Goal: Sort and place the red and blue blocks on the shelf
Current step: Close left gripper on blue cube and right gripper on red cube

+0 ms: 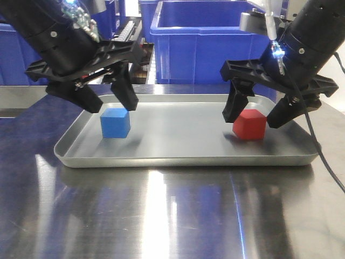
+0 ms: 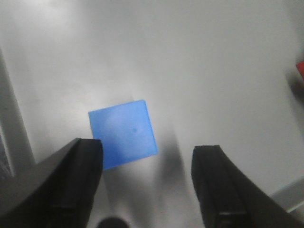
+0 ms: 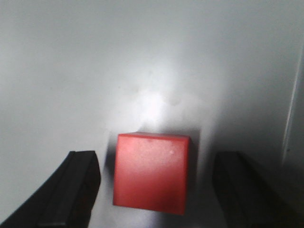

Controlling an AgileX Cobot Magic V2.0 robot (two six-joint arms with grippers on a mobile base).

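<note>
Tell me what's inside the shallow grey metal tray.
Two things: a small blue cube at its left and a small red cube at its right. The left gripper and right gripper straddle them, both open. The tray floor under each cube is covered.

A shallow grey metal tray (image 1: 183, 159) is lying flat on a shiny steel tabletop (image 1: 161, 216), with its long side facing the front camera. The tabletop is reflecting streaks of light and blue tints. Behind the tray, a large blue plastic bin (image 1: 205, 48) is standing by the table's far edge, and another blue bin (image 1: 16, 59) is showing at the left.
</note>
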